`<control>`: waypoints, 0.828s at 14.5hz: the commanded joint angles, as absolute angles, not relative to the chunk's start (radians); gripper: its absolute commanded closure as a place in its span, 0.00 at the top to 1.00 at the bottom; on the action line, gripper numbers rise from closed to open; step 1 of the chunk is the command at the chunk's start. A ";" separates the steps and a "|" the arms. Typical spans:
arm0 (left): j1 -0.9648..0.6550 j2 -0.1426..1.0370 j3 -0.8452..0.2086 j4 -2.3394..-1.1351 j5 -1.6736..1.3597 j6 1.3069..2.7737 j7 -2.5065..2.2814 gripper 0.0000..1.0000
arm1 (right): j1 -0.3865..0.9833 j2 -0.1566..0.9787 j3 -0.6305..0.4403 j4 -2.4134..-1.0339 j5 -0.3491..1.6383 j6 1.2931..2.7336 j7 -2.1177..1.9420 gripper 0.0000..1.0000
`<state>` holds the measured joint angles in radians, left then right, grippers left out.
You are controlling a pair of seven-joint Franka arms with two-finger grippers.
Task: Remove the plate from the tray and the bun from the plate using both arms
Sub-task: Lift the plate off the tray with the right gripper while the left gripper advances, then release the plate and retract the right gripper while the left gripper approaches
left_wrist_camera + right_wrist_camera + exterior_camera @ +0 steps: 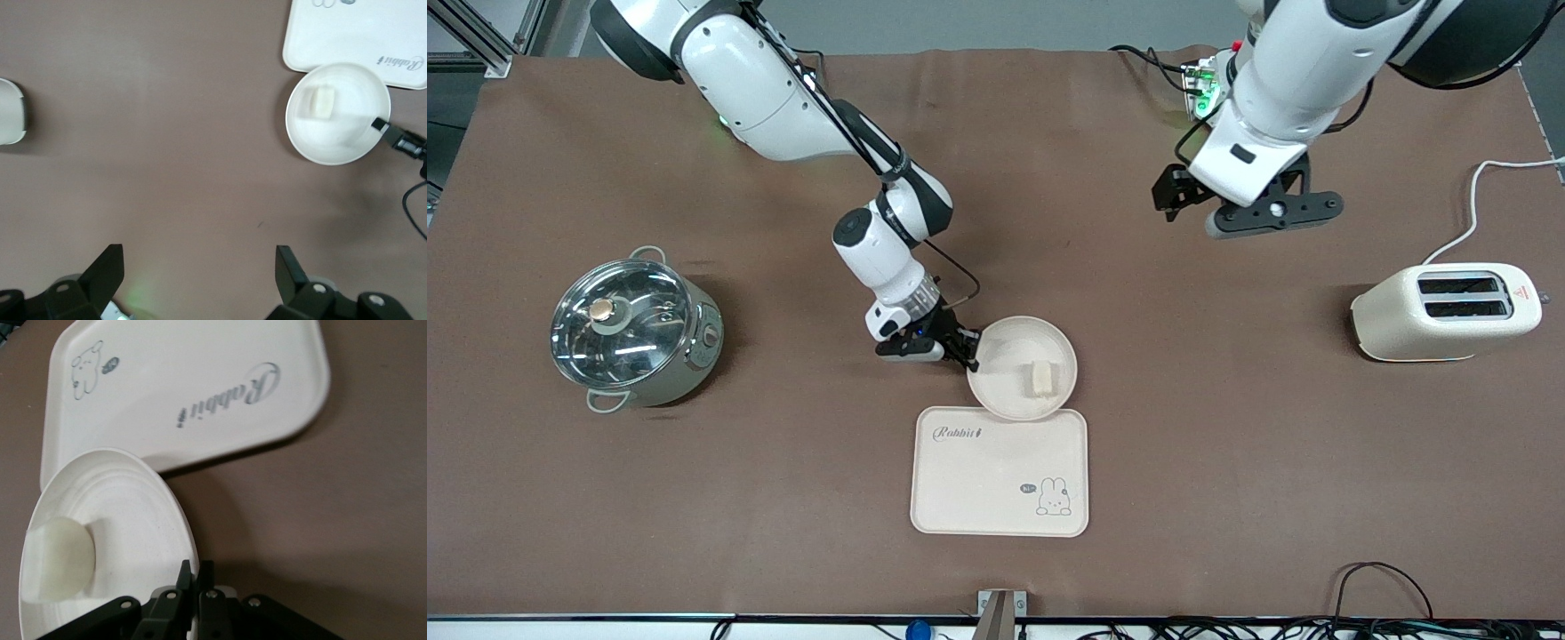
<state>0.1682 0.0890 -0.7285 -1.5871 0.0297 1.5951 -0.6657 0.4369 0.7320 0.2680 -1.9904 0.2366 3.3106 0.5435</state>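
Pot (636,333): lidded steel pot toward the right arm's end of the table, well apart from my work.
My right gripper (971,348): clamped shut on the plate's rim, at the edge toward the pot.
Plate (1009,348): almost wholly off the tray, its nearest edge just overlapping the tray's rim.
Bun (1040,377): loose on the plate.
Tray (1000,498): flat on the table, nearer the front camera.
My left gripper (1270,213): waiting high over bare table, fingers spread wide, holding nothing.
Toaster (1446,311): at the left arm's end.
Risk: my thin rim pinch may slip or tilt the plate, rolling the bun off; the overlapping edge could drag the tray.
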 commanded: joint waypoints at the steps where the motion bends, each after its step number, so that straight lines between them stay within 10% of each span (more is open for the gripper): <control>1: 0.181 0.035 -0.767 -1.687 0.006 1.690 -0.678 1.00 | 0.364 0.640 0.317 -2.132 0.238 3.333 0.509 0.00; 4: 0.181 -0.017 -0.804 -1.813 -0.017 1.808 -0.681 1.00 | 0.336 0.637 0.344 -2.152 0.238 3.336 0.511 0.23; 7: 0.182 0.046 -0.811 -1.812 -0.015 1.885 -0.698 1.00 | 0.313 0.621 0.365 -2.183 0.239 3.341 0.515 0.92; 12: 0.125 0.268 -0.811 -1.807 0.096 2.103 -0.810 1.00 | 0.278 0.448 0.359 -2.189 0.244 3.072 0.560 1.00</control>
<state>0.1655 0.1472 -0.8068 -1.8239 0.0182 2.0297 -0.7347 0.3338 0.5858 0.3420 -2.1344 0.2360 3.2276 0.5429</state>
